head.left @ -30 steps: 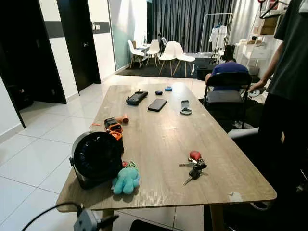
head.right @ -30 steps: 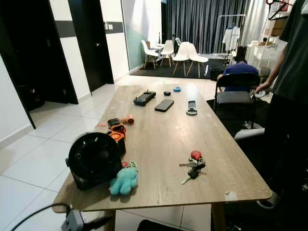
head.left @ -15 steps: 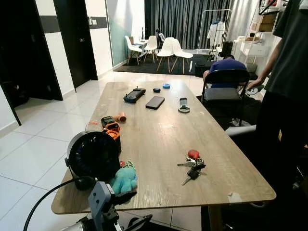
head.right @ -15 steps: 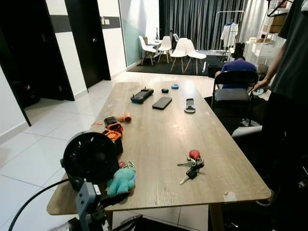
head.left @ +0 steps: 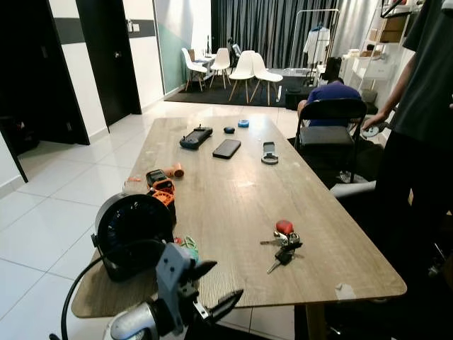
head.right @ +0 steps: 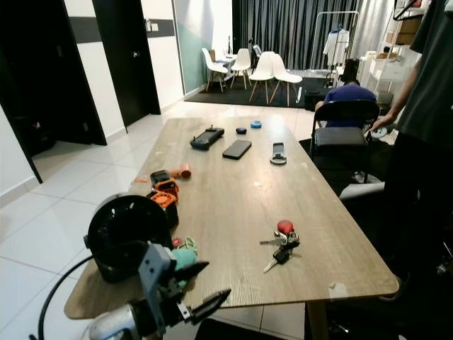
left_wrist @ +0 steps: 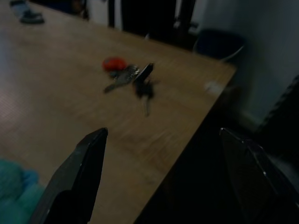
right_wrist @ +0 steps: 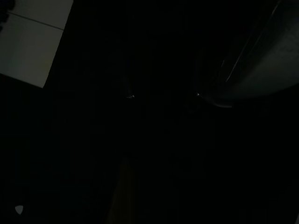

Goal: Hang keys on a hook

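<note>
left gripper (head.left: 212, 287) agape near blurred keys (left_wrist: 132, 79), teal toy (left_wrist: 16, 189) cropped

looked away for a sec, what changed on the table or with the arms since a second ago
The left pincer has risen from below the near table edge, fingers open, up in front of the teal plush toy and pointed toward the keys. It holds nothing. The keys, black fan and table items lie as before; the camera shifted slightly.
</note>
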Robot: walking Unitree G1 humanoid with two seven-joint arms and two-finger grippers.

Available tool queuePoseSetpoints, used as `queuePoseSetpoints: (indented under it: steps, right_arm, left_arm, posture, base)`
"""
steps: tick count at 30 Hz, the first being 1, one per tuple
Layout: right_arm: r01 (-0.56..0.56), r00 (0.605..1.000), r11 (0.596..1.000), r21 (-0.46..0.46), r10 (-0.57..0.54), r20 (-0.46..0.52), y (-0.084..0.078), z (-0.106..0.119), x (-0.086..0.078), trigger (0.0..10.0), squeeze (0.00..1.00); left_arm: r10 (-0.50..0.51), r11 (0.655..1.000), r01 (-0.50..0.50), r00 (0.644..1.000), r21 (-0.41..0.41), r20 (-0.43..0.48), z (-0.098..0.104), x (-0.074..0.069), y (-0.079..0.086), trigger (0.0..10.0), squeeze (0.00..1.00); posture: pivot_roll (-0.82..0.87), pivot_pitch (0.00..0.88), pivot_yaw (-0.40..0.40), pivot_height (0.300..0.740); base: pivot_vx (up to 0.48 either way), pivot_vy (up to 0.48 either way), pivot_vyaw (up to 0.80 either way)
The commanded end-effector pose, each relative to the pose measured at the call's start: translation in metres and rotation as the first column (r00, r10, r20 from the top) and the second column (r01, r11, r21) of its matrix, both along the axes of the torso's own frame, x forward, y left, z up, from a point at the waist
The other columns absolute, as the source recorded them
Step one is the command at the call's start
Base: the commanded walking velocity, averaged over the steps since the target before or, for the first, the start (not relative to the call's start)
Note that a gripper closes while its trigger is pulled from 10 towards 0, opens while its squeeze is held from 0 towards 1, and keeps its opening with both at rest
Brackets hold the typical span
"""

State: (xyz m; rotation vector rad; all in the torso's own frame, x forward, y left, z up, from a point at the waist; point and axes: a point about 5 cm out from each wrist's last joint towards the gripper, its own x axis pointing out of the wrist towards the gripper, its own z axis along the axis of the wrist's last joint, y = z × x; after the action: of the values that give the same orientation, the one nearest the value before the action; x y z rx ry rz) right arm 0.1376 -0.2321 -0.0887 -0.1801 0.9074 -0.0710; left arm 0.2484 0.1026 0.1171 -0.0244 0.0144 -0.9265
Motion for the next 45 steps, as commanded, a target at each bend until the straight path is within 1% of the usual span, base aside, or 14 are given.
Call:
queuePoseSetpoints:
  steps: [1,4,13,15,16,17,19,21,23,24,25,26,37,45]
  right_arm:
    - [-0.002,1.000,1.000,0.002,0.002,-0.017,0.001,-0.002,-0.003,10.0,0.00]
    - [-0.003,1.000,1.000,0.001,0.003,-0.017,0.001,-0.002,-0.002,10.0,0.00]
    - [-0.008,1.000,1.000,0.001,0.008,-0.013,0.002,-0.001,0.000,10.0,0.00]
    - [-0.009,1.000,1.000,0.001,0.009,-0.011,0.002,-0.001,0.000,10.0,0.00]
    - [-0.009,1.000,1.000,0.001,0.009,-0.011,0.002,-0.001,0.000,10.0,0.00]
    - [-0.010,1.000,1.000,0.002,0.010,-0.012,0.002,-0.001,0.000,10.0,0.00]
    - [-0.011,1.000,1.000,0.003,0.011,-0.013,0.003,-0.001,0.000,10.0,0.00]
    - [-0.013,1.000,1.000,0.004,0.013,-0.015,0.003,-0.001,0.000,10.0,0.00]
    - [-0.012,1.000,1.000,0.004,0.012,-0.016,0.003,-0.001,0.000,10.0,0.00]
    - [-0.012,1.000,1.000,0.004,0.012,-0.017,0.004,-0.001,0.000,10.0,0.00]
    - [-0.012,1.000,1.000,0.004,0.012,-0.017,0.004,-0.001,0.000,10.0,0.00]
    - [-0.011,1.000,1.000,0.004,0.011,-0.017,0.004,-0.001,0.000,10.0,0.00]
    - [-0.012,1.000,1.000,0.006,0.012,-0.017,0.004,-0.001,0.001,10.0,0.00]
    - [-0.014,1.000,1.000,0.006,0.014,-0.017,0.005,-0.001,0.001,10.0,0.00]
  left_arm:
    - [0.025,0.999,-0.024,1.000,0.041,-0.010,-0.005,0.001,-0.001,10.0,0.00]
    - [0.194,0.970,-0.197,0.980,0.145,0.032,-0.010,0.011,0.002,10.0,0.00]
    - [0.345,0.918,-0.350,0.937,0.187,0.063,-0.016,0.017,0.009,10.0,0.00]
    - [0.375,0.910,-0.379,0.925,0.169,0.056,-0.016,0.018,0.011,10.0,0.38]
    - [0.375,0.910,-0.379,0.925,0.169,0.056,-0.016,0.018,0.011,10.0,0.38]
    - [0.387,0.908,-0.391,0.920,0.154,0.051,-0.017,0.018,0.011,10.0,0.50]
    - [0.404,0.906,-0.405,0.914,0.122,0.035,-0.016,0.018,0.011,10.0,0.62]
    - [0.431,0.899,-0.430,0.902,0.086,0.008,-0.016,0.018,0.012,10.0,0.64]
    - [0.446,0.891,-0.445,0.895,0.093,0.010,-0.016,0.018,0.013,10.0,0.58]
    - [0.452,0.887,-0.451,0.892,0.096,0.010,-0.017,0.019,0.013,10.0,0.45]
    - [0.456,0.885,-0.454,0.890,0.097,0.010,-0.017,0.019,0.013,10.0,0.45]
    - [0.475,0.874,-0.473,0.880,0.111,0.012,-0.017,0.021,0.014,10.0,0.00]
    - [0.597,0.782,-0.597,0.800,0.177,0.064,-0.021,0.029,0.024,10.0,0.00]
    - [0.591,0.779,-0.592,0.803,0.207,0.070,-0.025,0.027,0.024,10.0,0.00]
  posture:
    - [0.03,0.041,0.022,0.740]
    - [0.03,0.040,0.017,0.740]
    - [0.03,0.042,0.016,0.740]
    - [0.03,0.048,0.014,0.740]
    - [0.03,0.048,0.014,0.740]
    - [0.03,0.048,0.014,0.740]
    - [0.03,0.049,0.012,0.740]
    - [0.04,0.050,0.014,0.740]
    - [0.04,0.051,0.015,0.740]
    - [0.04,0.051,0.015,0.740]
    - [0.04,0.051,0.015,0.740]
    - [0.03,0.052,0.015,0.740]
    - [0.04,0.056,0.013,0.740]
    - [0.04,0.055,0.013,0.740]
  base:
    - [0.000,0.000,0.00]
    - [0.000,0.000,0.00]
    - [0.000,0.000,0.00]
    - [0.000,0.000,0.00]
    - [0.000,0.000,0.00]
    - [0.000,0.000,0.00]
    - [0.000,0.000,0.00]
    - [0.000,0.000,0.00]
    - [0.000,0.000,0.00]
    - [0.000,0.000,0.00]
    - [0.000,0.000,0.00]
    - [0.000,0.000,0.00]
    - [0.000,0.000,0.00]
    - [0.000,0.000,0.00]
